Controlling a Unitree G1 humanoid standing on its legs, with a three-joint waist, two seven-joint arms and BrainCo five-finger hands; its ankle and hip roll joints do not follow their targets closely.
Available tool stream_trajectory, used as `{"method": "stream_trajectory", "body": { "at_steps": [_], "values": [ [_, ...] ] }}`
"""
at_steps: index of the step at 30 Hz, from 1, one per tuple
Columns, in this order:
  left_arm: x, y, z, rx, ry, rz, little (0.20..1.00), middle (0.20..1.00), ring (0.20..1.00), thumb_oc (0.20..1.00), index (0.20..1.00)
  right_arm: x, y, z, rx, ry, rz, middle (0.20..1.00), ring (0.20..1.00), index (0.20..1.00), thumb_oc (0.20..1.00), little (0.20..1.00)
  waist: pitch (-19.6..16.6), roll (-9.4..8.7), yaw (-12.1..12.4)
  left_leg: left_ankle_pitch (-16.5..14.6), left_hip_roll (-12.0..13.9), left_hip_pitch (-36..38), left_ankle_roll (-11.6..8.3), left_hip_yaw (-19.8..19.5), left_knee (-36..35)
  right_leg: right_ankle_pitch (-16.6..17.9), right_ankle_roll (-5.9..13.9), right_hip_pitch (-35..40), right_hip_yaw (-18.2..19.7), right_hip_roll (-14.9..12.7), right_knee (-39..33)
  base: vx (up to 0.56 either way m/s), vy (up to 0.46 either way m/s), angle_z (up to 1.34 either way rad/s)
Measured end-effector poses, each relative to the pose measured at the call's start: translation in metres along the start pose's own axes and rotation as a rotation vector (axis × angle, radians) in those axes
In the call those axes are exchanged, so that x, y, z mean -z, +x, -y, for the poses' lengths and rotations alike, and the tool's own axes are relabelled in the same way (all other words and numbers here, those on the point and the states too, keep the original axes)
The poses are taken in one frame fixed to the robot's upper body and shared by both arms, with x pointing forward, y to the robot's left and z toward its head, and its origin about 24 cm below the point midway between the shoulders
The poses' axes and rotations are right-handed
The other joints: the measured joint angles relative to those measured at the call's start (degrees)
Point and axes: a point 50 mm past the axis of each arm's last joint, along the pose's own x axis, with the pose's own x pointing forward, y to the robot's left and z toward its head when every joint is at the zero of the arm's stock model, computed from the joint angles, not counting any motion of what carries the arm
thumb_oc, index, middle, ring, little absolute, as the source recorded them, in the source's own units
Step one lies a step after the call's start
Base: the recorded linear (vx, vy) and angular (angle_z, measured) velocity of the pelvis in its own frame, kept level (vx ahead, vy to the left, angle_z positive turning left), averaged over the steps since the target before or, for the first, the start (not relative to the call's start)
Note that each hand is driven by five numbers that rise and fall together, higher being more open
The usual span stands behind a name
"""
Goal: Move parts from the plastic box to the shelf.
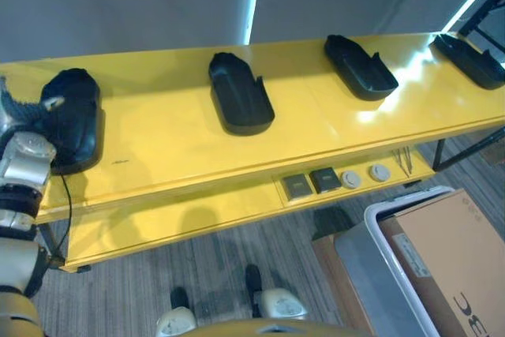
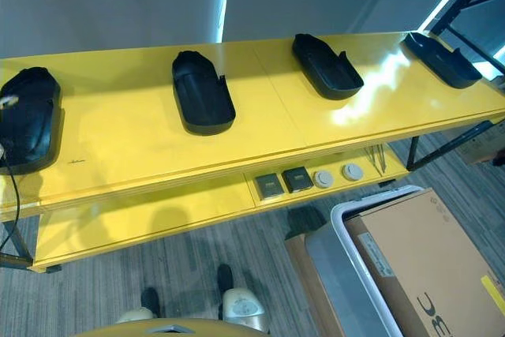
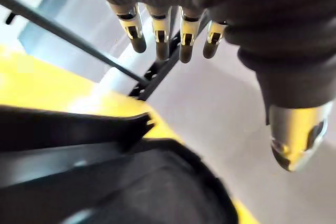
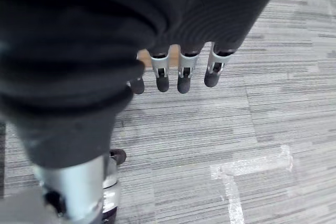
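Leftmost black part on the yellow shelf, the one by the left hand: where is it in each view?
Left eye view: leftmost black part at the far left, beside the left hand.
Right eye view: at the far left edge.
Left wrist view: the dark curved shape past the hand.
Right wrist view: carpet floor past the right hand.
Shared landmark: yellow shelf.

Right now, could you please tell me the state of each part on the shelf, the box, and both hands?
Far-left part: lying on the yellow shelf, at the left hand.
Second part: lying on the shelf top, untouched.
Third part: lying on the shelf top, untouched.
Far-right part: lying at the shelf's right end.
Plastic box: on the floor, cardboard inside.
Left hand: open, above the far-left part.
Right hand: open, empty, over the floor.
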Motion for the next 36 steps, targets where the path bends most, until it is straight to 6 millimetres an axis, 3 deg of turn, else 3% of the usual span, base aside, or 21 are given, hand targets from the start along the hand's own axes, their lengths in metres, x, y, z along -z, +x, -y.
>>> {"method": "stream_trajectory", "body": {
  "at_steps": [3,5,7,8,9,10,13,14,16,18,22,25,30,36],
  "values": [
    [-0.042,-0.009,-0.002,0.016,-0.153,0.174,1.0,1.0,1.0,1.0,1.0,0.001,0.0,-0.002,-0.003,0.007,-0.002,1.0,1.0,1.0,1.0,1.0,-1.6,0.66,0.5,0.0,-0.1,0.1,-0.12,-0.1,-0.4,-0.1,0.07,0.2,-0.2,-0.1,-0.3,0.02,0.036,0.02],
    [-0.08,-0.031,-0.011,0.09,-0.326,0.367,1.0,1.0,1.0,1.0,1.0,0.002,0.0,-0.001,0.001,0.026,-0.001,1.0,1.0,1.0,1.0,1.0,-2.3,1.65,0.8,0.3,-0.2,0.6,-0.29,-0.1,-1.9,-0.2,0.23,0.7,-0.3,-0.2,-0.8,0.02,0.042,0.03],
    [-0.093,-0.061,-0.013,0.193,-0.49,0.456,1.0,1.0,1.0,1.0,1.0,0.008,0.0,0.001,0.017,0.062,-0.006,1.0,1.0,1.0,1.0,1.0,-3.3,3.32,1.3,0.2,-0.2,1.4,-0.33,-0.3,-2.4,-0.4,0.54,1.9,-0.8,-0.3,-1.7,0.0,0.03,0.03],
    [-0.09,-0.078,-0.008,0.241,-0.554,0.47,0.498,0.498,0.498,0.498,0.498,0.013,-0.001,0.001,0.025,0.075,-0.014,1.0,1.0,1.0,1.0,1.0,-3.9,4.09,1.5,0.1,-0.3,1.4,-0.29,-0.4,-2.4,-0.5,0.69,2.1,-1.0,-0.5,-1.9,-0.01,0.02,0.14],
    [-0.087,-0.093,0.001,0.309,-0.583,0.471,0.498,0.498,0.498,0.498,0.498,0.018,-0.001,0.001,0.029,0.071,-0.026,1.0,1.0,1.0,1.0,1.0,-4.4,4.9,1.8,0.0,-0.4,1.4,-0.2,-1.0,-2.4,-0.7,0.8,2.3,-1.3,-0.6,-1.9,-0.01,0.018,0.2],
    [-0.075,-0.106,0.01,0.364,-0.609,0.424,0.2,0.2,0.2,0.2,0.2,0.017,-0.001,0.001,0.037,0.059,-0.021,1.0,1.0,1.0,1.0,1.0,-4.7,5.52,2.2,0.0,-0.6,1.4,-0.18,-1.4,-2.4,-0.9,0.98,2.5,-1.7,-0.7,-1.9,-0.01,0.015,0.18],
    [-0.014,-0.142,0.046,0.502,-0.61,0.137,0.2,0.2,0.2,0.2,0.2,0.02,-0.002,-0.001,0.048,0.062,-0.018,1.0,1.0,1.0,1.0,1.0,-5.1,6.41,3.6,0.0,-0.6,1.3,-0.13,-1.7,-2.4,-1.1,0.95,2.6,-2.0,-0.7,-1.9,0.0,0.018,0.1],
    [0.022,-0.16,0.058,0.541,-0.572,-0.01,0.2,0.2,0.2,0.2,0.2,0.025,-0.002,-0.003,0.046,0.077,-0.027,1.0,1.0,1.0,1.0,1.0,-5.1,6.36,4.3,0.1,-0.5,1.1,-0.15,-2.0,-2.4,-1.1,0.86,2.6,-2.3,-0.7,-2.2,-0.01,0.016,0.13],
    [0.044,-0.167,0.063,0.55,-0.557,-0.105,0.2,0.2,0.2,0.2,0.2,0.034,-0.001,-0.01,0.046,0.093,-0.057,1.0,1.0,1.0,1.0,1.0,-4.6,5.48,5.6,0.2,-0.4,0.6,-0.22,-2.9,-2.4,-1.5,0.41,2.4,-3.2,-1.0,-2.3,-0.02,0.012,0.21],
    [0.048,-0.168,0.062,0.549,-0.576,-0.127,0.2,0.2,0.2,0.2,0.2,0.041,-0.001,-0.011,0.053,0.098,-0.083,1.0,1.0,1.0,1.0,1.0,-4.1,4.4,7.0,0.6,-0.6,-0.3,0.11,-3.3,-2.4,-1.4,0.46,1.7,-3.3,-1.0,-2.2,-0.02,0.013,0.16],
    [0.064,-0.166,0.062,0.494,-0.577,-0.168,0.2,0.2,0.2,0.2,0.2,0.04,-0.001,-0.012,0.057,0.095,-0.063,1.0,1.0,1.0,1.0,1.0,-3.8,3.3,6.6,0.8,-1.0,-0.1,0.25,-3.3,-2.4,-1.2,0.69,1.9,-3.3,-1.4,-2.2,0.0,0.004,0.01],
    [0.069,-0.161,0.062,0.465,-0.567,-0.176,0.2,0.2,0.2,0.2,0.2,0.041,-0.001,-0.012,0.057,0.095,-0.062,1.0,1.0,1.0,1.0,1.0,-3.7,3.42,6.2,0.8,-1.0,-0.1,0.26,-3.3,-2.4,-1.2,0.71,1.8,-3.3,-1.4,-2.2,0.0,0.0,0.0],
    [0.057,-0.148,0.063,0.415,-0.599,-0.132,0.2,0.2,0.2,0.2,0.2,0.042,-0.001,-0.011,0.06,0.094,-0.065,1.0,1.0,1.0,1.0,1.0,-3.4,4.06,5.2,0.8,-1.0,0.2,0.25,-3.2,-2.4,-0.9,1.15,2.0,-3.3,-1.3,-2.2,0.01,0.012,0.0],
    [0.065,-0.132,0.071,0.344,-0.576,-0.182,0.2,0.2,0.2,0.2,0.2,0.039,-0.001,-0.008,0.065,0.074,-0.06,1.0,1.0,1.0,1.0,1.0,-3.2,4.71,3.1,0.7,-0.7,1.0,0.17,-2.9,-2.4,-0.9,1.16,2.5,-2.9,-1.0,-2.1,0.01,0.001,-0.03]
  ]
}}
